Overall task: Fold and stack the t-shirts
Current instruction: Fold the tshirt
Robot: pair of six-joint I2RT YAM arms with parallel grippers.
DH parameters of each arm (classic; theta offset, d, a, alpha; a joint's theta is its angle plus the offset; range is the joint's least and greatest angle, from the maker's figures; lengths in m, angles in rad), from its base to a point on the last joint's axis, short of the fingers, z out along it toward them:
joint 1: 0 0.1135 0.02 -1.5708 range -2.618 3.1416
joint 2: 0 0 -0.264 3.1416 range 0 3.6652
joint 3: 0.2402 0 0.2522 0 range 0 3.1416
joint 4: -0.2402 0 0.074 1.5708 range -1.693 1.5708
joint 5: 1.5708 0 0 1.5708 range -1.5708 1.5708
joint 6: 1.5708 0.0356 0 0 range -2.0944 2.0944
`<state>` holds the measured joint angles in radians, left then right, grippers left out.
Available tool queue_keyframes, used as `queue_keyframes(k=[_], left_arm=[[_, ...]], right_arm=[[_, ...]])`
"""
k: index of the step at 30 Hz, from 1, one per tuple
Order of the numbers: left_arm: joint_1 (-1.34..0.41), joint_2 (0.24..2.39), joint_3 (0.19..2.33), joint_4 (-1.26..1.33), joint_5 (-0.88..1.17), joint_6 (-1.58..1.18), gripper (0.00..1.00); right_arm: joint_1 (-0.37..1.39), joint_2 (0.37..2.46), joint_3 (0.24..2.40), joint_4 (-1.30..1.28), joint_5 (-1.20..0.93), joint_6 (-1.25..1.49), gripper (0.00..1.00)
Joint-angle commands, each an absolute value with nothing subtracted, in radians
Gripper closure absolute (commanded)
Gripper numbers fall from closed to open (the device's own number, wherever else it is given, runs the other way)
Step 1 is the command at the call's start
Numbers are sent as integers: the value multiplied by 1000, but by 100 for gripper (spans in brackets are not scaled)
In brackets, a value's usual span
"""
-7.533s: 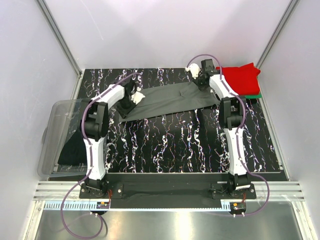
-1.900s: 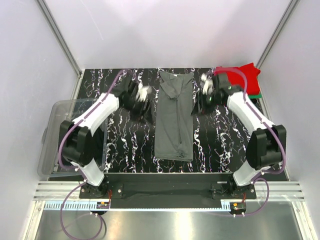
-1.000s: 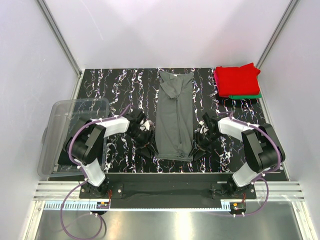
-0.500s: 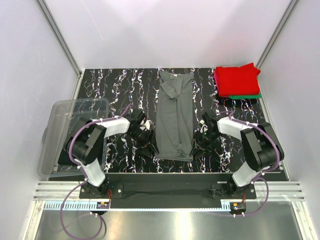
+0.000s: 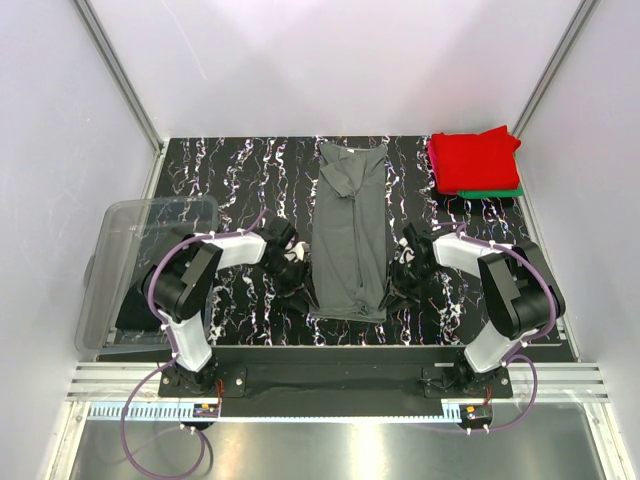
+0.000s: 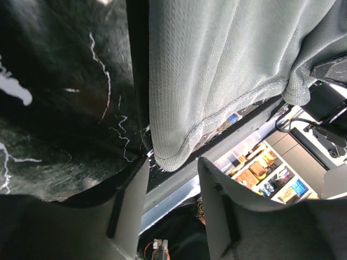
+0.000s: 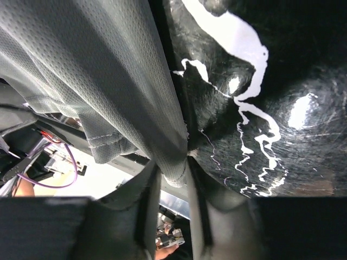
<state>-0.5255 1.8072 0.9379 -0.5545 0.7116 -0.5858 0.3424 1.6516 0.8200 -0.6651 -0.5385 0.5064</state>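
I see the dark grey t-shirt (image 5: 348, 235) folded into a long narrow strip, lying flat and running away from me between the left gripper (image 6: 173, 169) and the right gripper (image 7: 172, 174). Its near right edge sits pinched between the right one's fingers. The folded red t-shirt (image 5: 475, 158) lies on the green t-shirt (image 5: 497, 193), far beyond the right gripper.

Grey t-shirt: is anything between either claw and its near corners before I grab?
Nothing visible. The left claw stands open with the near-left corner of the grey t-shirt right at its mouth. The right claw has the near-right corner between its jaws.
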Motion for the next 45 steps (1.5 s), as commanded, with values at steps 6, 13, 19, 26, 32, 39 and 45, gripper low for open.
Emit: queue_keyframes(k=[6,13,19,26,32,39,45], left_arm=[[-531,1827,969,-525,722,-594,80],[-525,1761,1025,-554,723,-551,100],[-488,1715,1141,-629,707,-448,100],[-428,1769,1337,-699,672,-388,100],[-400,1844,1492,-706,640,-357,100],[-361,2009,1675,-707,612,-305,100],[-334,2118,1790,-698,583,-284,100]], right_arm=[[364,1675,831,-635,-566,508,100],[328,1534,854,-693,-584,468,100],[242,1466,942,-776,-586,362,100],[209,1557,1130,-781,-563,308,100],[172,1689,1294,-740,-540,281,100],[150,1859,1440,-664,-526,261,100],[149,2022,1603,-661,-523,238,100]])
